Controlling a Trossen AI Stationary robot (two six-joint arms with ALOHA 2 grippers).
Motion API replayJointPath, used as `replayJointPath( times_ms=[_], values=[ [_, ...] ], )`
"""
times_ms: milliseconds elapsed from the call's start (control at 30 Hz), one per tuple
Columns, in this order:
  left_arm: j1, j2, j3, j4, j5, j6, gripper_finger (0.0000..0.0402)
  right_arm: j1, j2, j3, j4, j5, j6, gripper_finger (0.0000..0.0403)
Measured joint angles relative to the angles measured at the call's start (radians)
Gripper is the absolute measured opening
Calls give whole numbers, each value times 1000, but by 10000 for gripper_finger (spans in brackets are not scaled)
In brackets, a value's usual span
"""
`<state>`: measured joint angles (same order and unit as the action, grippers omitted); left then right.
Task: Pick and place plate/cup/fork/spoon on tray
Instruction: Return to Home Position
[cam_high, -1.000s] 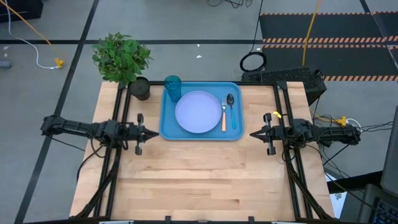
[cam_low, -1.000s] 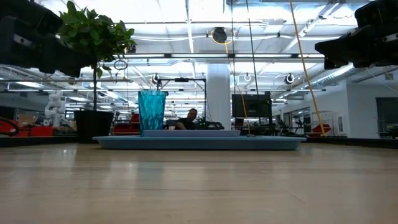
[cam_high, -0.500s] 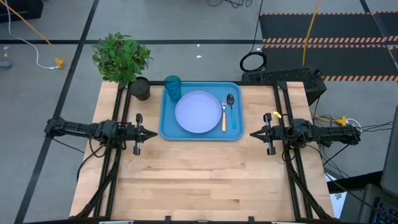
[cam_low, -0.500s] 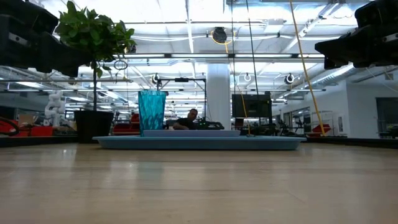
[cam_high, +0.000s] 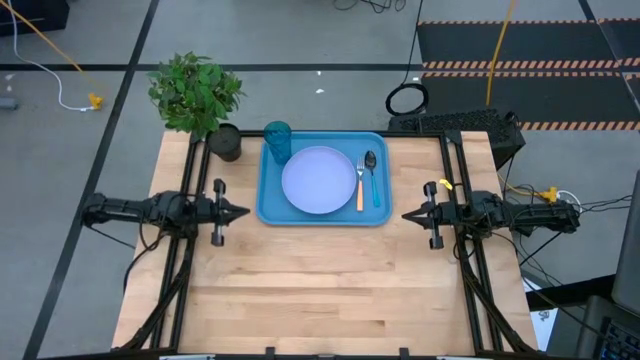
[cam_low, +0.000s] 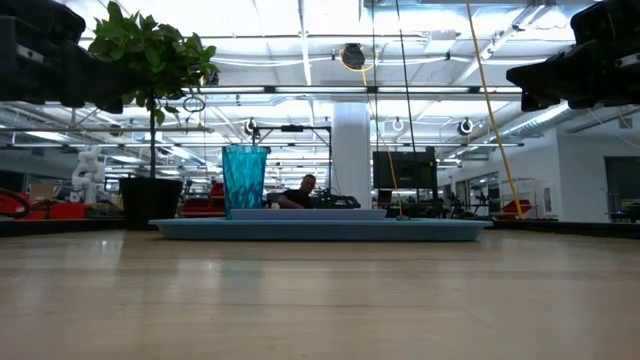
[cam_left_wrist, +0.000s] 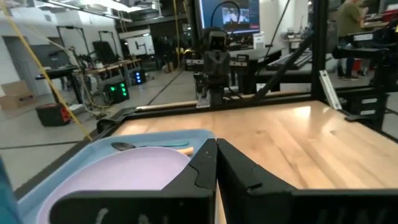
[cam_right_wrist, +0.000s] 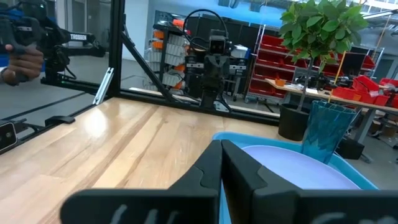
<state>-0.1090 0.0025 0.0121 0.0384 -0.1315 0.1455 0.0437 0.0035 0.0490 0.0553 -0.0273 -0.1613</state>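
Observation:
The blue tray (cam_high: 268, 200) lies at the table's far middle. The lavender-white plate (cam_high: 319, 180) lies flat in its middle. The teal cup (cam_high: 277, 140) stands upright in the tray's far left corner. The orange-handled fork (cam_high: 360, 186) and the blue-handled spoon (cam_high: 373, 178) lie side by side along the tray's right side. My left gripper (cam_high: 246, 212) is shut and empty just left of the tray. My right gripper (cam_high: 404, 215) is shut and empty just right of it.
A green plant in a black pot (cam_high: 224, 142) stands at the far left corner beside the tray. The near half of the wooden table (cam_high: 320, 290) is bare wood. A person sits in the room beyond the table (cam_low: 300, 192).
My left arm has drawn back a little toward the table's left edge, its gripper staying shut. The tray and the things in it have kept still.

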Motion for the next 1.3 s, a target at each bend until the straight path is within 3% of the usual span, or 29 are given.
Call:
replayJointPath(
  times_ms=[400,567,833,1300],
  values=[
    [123,0,-1,4,138,34,6,0,0,0,0,0,0,0],
    [163,0,-2,-4,140,16,18,0,0,0,0,0,0,0],
    [167,0,-1,-20,142,3,4,0,0,0,0,0,0,0],
    [167,4,-1,-26,140,7,35,0,0,0,0,0,0,0]
  ],
)
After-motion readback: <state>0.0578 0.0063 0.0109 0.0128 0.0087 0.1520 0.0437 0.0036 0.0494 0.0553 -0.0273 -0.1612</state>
